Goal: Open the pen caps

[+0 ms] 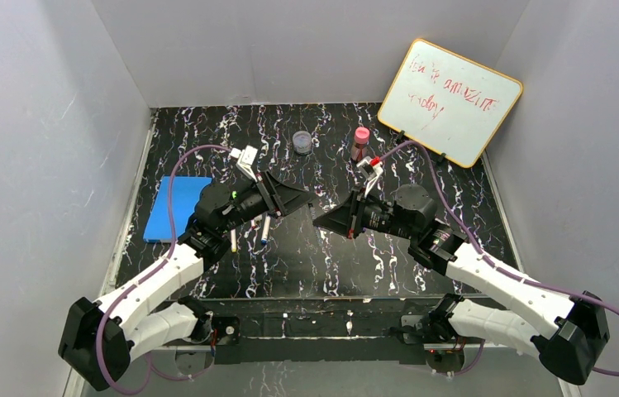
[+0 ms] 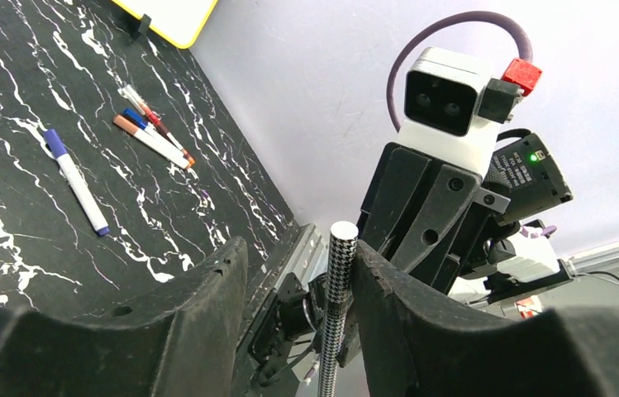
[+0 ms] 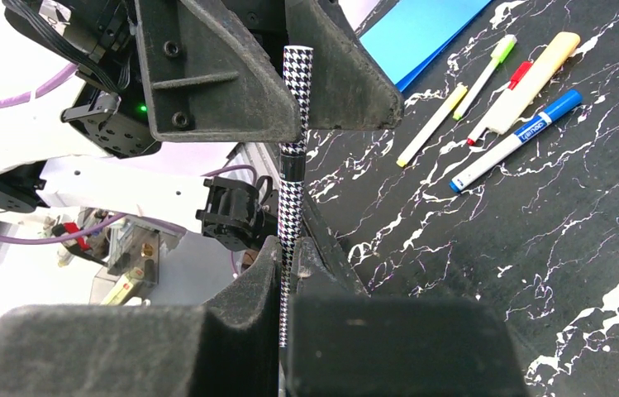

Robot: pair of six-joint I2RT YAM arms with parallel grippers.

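Black white-veined surface [image 3: 554, 273] lies under the right tool [image 3: 288, 252], pinching a slim houndstooth-patterned pen [image 3: 291, 207] aloft. Its far end sits inside the left tool [image 2: 299, 246]; only the left wrist view reveals a gap beside one finger [image 2: 207, 281], so I cannot tell if it clamps. Coloured-capped white markers [image 3: 516, 141] lie beyond.

The left arm [image 1: 157, 277] and right arm [image 1: 488, 277] are bent inward. The right hand [image 3: 289, 248] is clamped on a pen [image 3: 291, 207]. The left hand [image 2: 299, 248], met tip to tip with it, is held parted around the pen's other end.
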